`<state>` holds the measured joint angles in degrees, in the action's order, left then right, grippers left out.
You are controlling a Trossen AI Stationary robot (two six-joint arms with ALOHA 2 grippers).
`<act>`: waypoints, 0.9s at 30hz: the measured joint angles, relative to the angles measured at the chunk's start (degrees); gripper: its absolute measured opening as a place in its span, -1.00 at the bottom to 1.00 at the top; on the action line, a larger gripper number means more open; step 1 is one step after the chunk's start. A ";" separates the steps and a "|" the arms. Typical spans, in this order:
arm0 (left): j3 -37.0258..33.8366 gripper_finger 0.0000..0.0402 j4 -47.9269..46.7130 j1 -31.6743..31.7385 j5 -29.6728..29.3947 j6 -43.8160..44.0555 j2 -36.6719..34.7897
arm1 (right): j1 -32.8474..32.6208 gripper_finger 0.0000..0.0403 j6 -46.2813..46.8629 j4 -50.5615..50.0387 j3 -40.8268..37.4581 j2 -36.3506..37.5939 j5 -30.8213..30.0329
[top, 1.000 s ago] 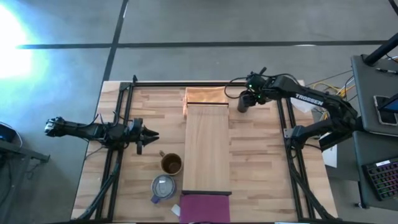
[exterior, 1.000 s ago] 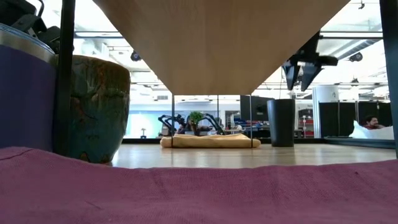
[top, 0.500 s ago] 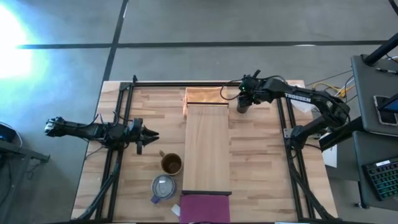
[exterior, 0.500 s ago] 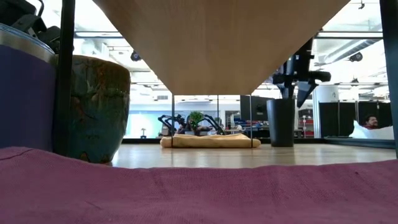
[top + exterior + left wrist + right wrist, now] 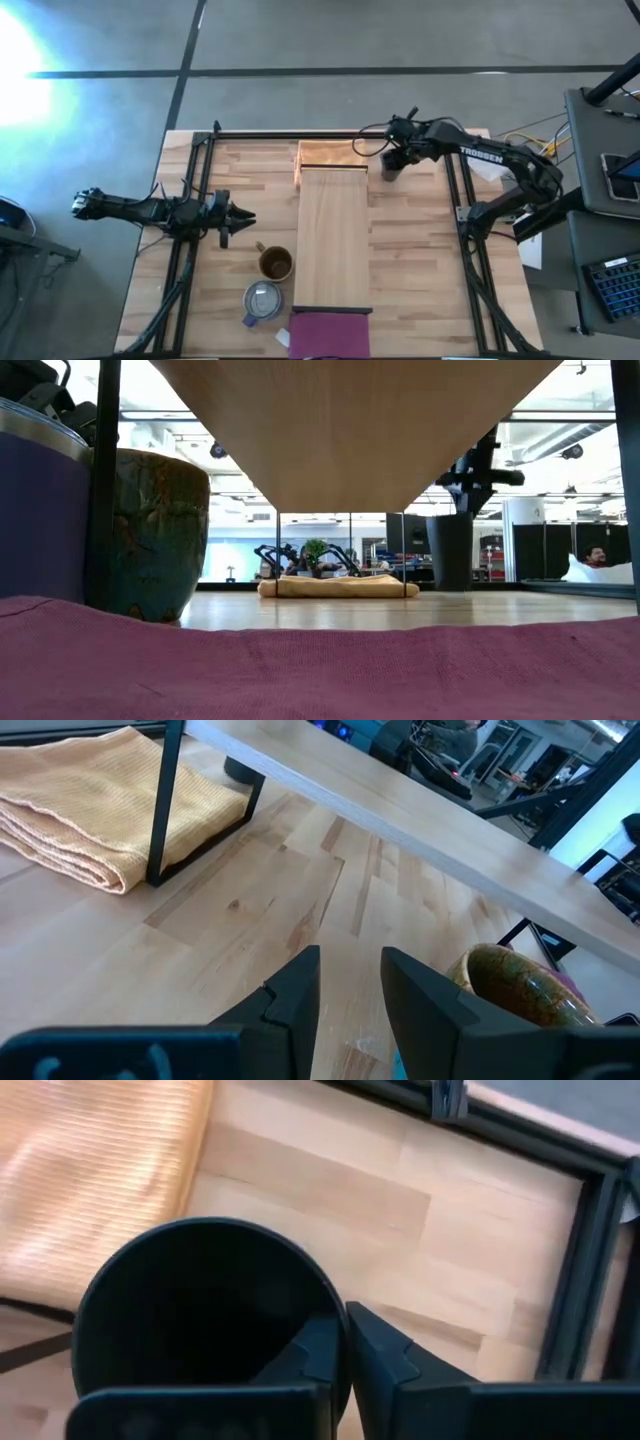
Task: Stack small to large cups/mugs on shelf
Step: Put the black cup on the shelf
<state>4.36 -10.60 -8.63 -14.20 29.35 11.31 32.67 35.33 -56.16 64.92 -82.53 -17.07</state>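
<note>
The small dark cup [image 5: 390, 172] stands upright on the table to the right of the shelf's far end, and my right gripper [image 5: 398, 160] is shut on its rim; the low view shows that gripper [image 5: 468, 478] reaching down onto the cup [image 5: 450, 555]. The shelf [image 5: 335, 235] is a raised light-wood plank running down the table's middle. A brown mug [image 5: 276, 263] and a grey-blue mug [image 5: 262, 300] stand on the table left of the shelf's near half. Left of them, my left gripper [image 5: 243, 213] stays open with nothing between its fingers [image 5: 300, 995]. My right gripper pinches the cup's wall at the rim [image 5: 338, 1318], on the cup's right side. One finger [image 5: 318, 1352] is inside the cup and the other finger [image 5: 385, 1358] is outside. The fingers come from above, pointing down. The cup stands upright with its base on the table.
A folded orange cloth [image 5: 330, 153] lies under the shelf's far end, close to the cup. A magenta cloth [image 5: 330, 335] lies at the shelf's near end. Black frame rails [image 5: 455, 200] run along both table sides and the far edge.
My right gripper has come down and a little toward the table's left onto the dark cup, and it has shut on the cup's rim. The cup still stands on the table.
</note>
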 joint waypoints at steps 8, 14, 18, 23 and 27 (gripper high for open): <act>-0.33 -0.53 2.66 -0.01 0.05 -0.01 -0.06 | -4.78 -0.96 -1.88 -20.69 18.02 0.12 2.62; -0.39 -0.53 3.24 0.00 0.02 -0.01 -0.04 | -14.49 -0.96 2.17 -27.38 34.65 -0.02 5.21; -0.39 -0.53 3.60 -0.01 0.02 0.00 -0.09 | -21.13 -0.96 6.27 -27.99 42.23 -1.78 4.90; -0.56 -0.53 3.83 -0.01 0.01 0.01 -0.04 | -28.51 -0.96 5.20 -28.51 52.17 -10.27 3.51; -1.01 -0.53 4.66 -0.01 0.04 0.00 -0.07 | -31.03 -0.96 1.48 -32.71 61.55 -19.86 2.47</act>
<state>3.36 -5.94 -8.64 -14.16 29.35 11.24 1.63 36.81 -88.88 126.47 -102.39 -14.60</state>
